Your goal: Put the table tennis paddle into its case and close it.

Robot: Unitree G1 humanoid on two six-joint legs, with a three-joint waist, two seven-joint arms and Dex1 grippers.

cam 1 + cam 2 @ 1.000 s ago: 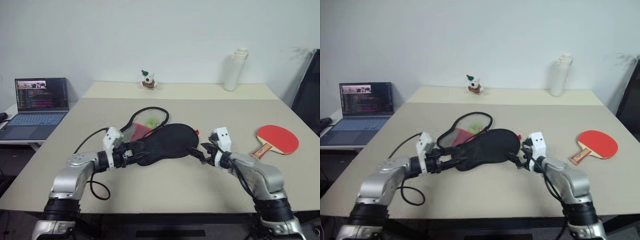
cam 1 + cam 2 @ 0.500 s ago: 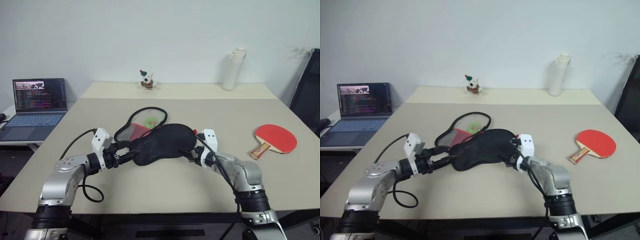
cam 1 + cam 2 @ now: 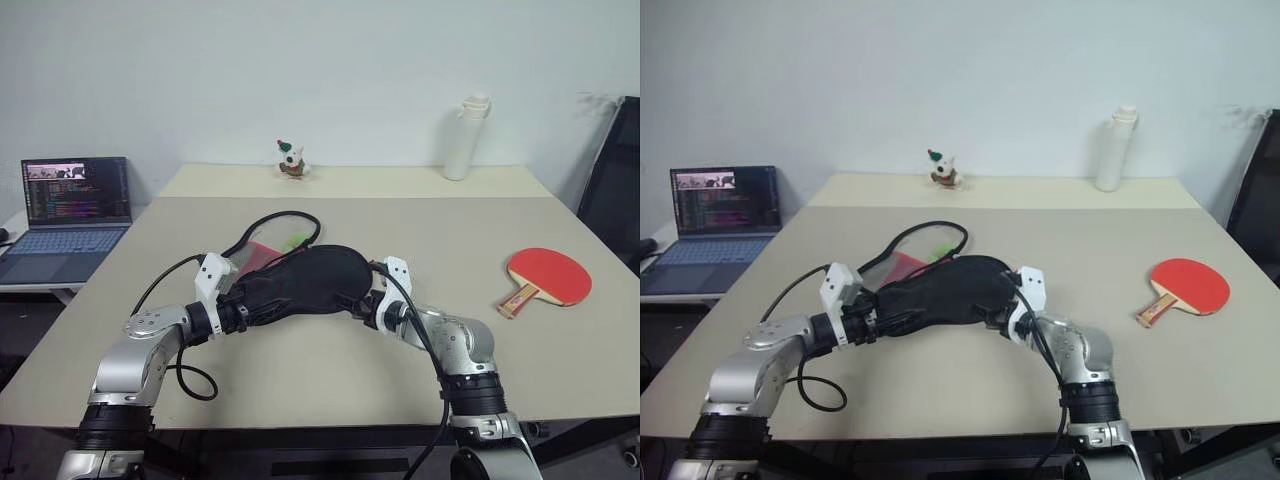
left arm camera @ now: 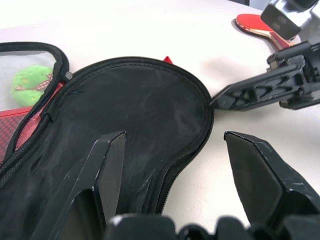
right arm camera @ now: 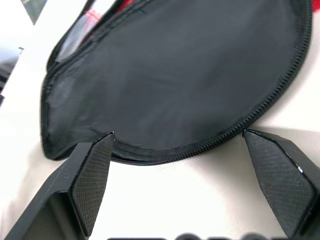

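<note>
Left eye view: the left (image 3: pixel 247 307) gripper is part open and the right (image 3: pixel 362 300) one open, at opposite ends of the black case (image 3: pixel 305 281), gripping nothing.

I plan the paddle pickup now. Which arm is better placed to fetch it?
Probably the right: the table tennis paddle lies on the robot's right side. The right gripper is open at the case.
</note>
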